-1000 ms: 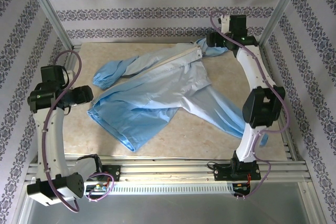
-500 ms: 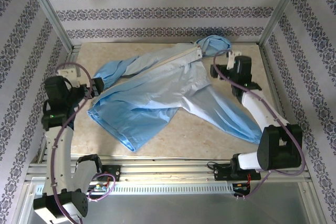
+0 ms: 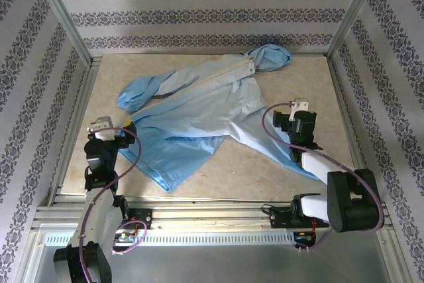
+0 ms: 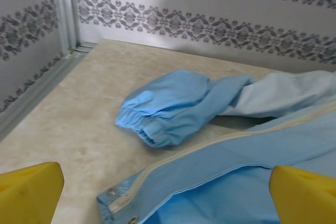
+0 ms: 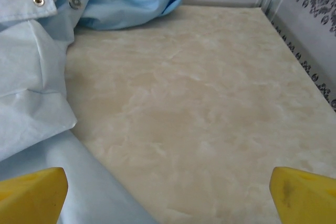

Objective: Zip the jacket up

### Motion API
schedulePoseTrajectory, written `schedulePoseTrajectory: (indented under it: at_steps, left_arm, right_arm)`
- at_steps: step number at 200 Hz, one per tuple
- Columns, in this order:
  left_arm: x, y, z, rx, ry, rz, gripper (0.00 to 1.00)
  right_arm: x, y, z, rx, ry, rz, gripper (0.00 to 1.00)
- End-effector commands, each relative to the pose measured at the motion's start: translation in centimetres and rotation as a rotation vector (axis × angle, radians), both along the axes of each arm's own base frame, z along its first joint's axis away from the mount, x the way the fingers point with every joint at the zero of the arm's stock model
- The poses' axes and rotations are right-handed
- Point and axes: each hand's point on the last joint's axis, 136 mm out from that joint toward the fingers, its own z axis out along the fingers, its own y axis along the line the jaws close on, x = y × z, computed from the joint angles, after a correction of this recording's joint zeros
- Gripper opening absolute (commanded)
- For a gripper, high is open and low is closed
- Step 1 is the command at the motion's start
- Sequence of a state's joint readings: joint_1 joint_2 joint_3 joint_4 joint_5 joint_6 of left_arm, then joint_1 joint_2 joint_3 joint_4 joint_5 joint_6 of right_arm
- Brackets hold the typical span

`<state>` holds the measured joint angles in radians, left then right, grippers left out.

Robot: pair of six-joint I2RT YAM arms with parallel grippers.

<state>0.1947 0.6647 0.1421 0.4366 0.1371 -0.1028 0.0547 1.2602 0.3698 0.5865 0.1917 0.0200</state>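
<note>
The light-blue jacket (image 3: pixel 199 114) lies spread on the table, hood (image 3: pixel 270 56) at the back right. Its whitish zipper strip (image 3: pixel 199 84) runs diagonally across the chest. My left gripper (image 3: pixel 119 128) hovers open just left of the hem corner. In the left wrist view the open left gripper (image 4: pixel 165 203) frames that hem corner (image 4: pixel 118 203) with its metal snaps, the zipper tape (image 4: pixel 210 142) and a sleeve cuff (image 4: pixel 149 127). My right gripper (image 3: pixel 286 118) is open beside the right sleeve (image 3: pixel 291 157). The right gripper (image 5: pixel 168 198) has bare table between its yellow fingertips (image 5: pixel 31 192), with pale fabric (image 5: pixel 31 87) at the left.
Patterned walls and metal frame posts (image 3: pixel 63 14) close in the marble-look table (image 3: pixel 238 170) on three sides. A rail (image 3: pixel 212 213) runs along the near edge. Bare table lies right of the jacket (image 5: pixel 210 103) and in the near left corner.
The right arm has pulled back toward the near edge. The left gripper came down beside the hem corner; the right left the hood and now sits by the right sleeve. Both jaws widened.
</note>
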Motion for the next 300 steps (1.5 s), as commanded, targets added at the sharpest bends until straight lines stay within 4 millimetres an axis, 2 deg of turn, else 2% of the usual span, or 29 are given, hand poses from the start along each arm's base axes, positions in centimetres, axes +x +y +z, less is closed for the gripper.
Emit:
schedulePoseTrajectory:
  at_steps: [1, 6, 10, 50, 71, 84, 114, 122, 129, 132, 142, 162, 190, 300]
  left_arm:
    - [0.5, 1.0, 2.0, 0.109, -0.113, 0.068, 1.0]
    - [0.8, 0.7, 1.6, 0.105, -0.111, 0.055, 1.0]
    - [1.0, 0.5, 1.2, 0.1, -0.105, 0.041, 1.0]
    - [3.7, -1.9, -3.1, 0.025, 0.007, -0.092, 1.0]
    - [4.9, -1.9, -3.1, 0.014, -0.034, -0.087, 1.0]
    - [5.8, -1.9, -3.4, 0.017, -0.039, -0.088, 1.0]
    - [7.6, -2.2, -5.6, 0.018, -0.011, -0.112, 1.0]
    - [7.8, -2.3, -6.2, 0.018, -0.004, -0.115, 1.0]
    - [7.9, -2.2, -6.0, 0.017, -0.022, -0.11, 1.0]
    - [7.9, -2.1, -6.0, 0.016, -0.021, -0.102, 1.0]
    - [7.8, -1.7, -6.3, 0.01, 0.013, -0.081, 1.0]
    - [8.9, -1.5, -6.8, 0.005, 0.065, -0.072, 1.0]
    - [10.7, -3.0, -7.5, 0.063, 0.166, -0.106, 0.99]
    - [10.6, -3.3, -7.6, 0.078, 0.172, -0.115, 1.0]
  right_arm:
    - [1.4, 0.1, 3.1, 0.012, -0.176, -0.004, 0.98]
    - [1.4, 0.1, 2.8, 0.013, -0.169, -0.004, 0.98]
    - [0.9, 0.2, 1.5, 0.01, -0.144, -0.001, 0.98]
    - [1.2, 0.8, -0.2, 0.014, -0.158, 0.04, 0.98]
    - [1.3, 1.0, -1.2, 0.011, -0.166, 0.054, 0.98]
    - [1.6, 0.9, -1.0, 0.018, -0.18, 0.044, 0.98]
    - [2.6, 1.2, -1.3, 0.024, -0.135, 0.061, 0.98]
    - [2.5, 0.8, -2.0, 0.032, -0.097, 0.044, 0.98]
    - [2.4, 0.6, -2.3, 0.046, -0.082, 0.042, 0.98]
    - [3.1, 0.5, -1.4, 0.05, -0.107, 0.041, 0.98]
    - [3.2, 0.5, -1.1, 0.05, -0.123, 0.041, 0.98]
    - [3.1, 0.5, -1.1, 0.05, -0.122, 0.043, 0.98]
    - [3.1, 0.5, -1.2, 0.049, -0.119, 0.042, 0.98]
    - [3.1, 0.5, -1.2, 0.05, -0.119, 0.042, 0.98]
